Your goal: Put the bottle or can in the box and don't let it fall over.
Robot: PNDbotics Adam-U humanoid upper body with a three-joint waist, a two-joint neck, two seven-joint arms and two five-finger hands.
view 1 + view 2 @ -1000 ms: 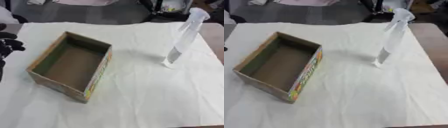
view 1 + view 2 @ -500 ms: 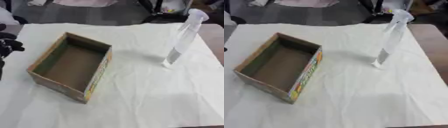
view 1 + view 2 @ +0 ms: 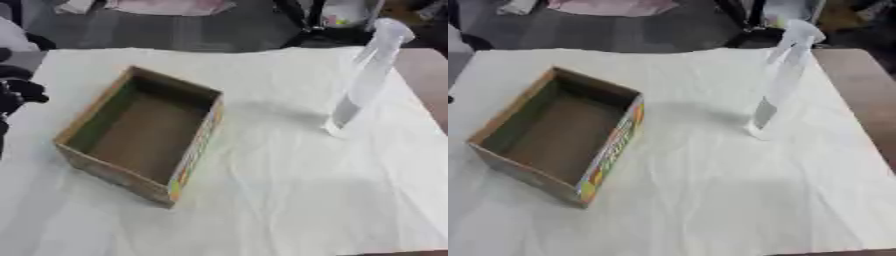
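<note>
A tall clear plastic bottle stands upright at the right of the white-covered table, with nothing touching it. An open cardboard box with a colourful printed side sits left of centre and is empty inside. My left hand shows at the left edge of the left eye view, black, fingers curled, holding nothing and apart from the box. My right hand shows in neither view.
A white cloth covers the table, whose brown top shows at the right edge. Beyond the far edge lie dark floor, a black stand and pinkish fabric.
</note>
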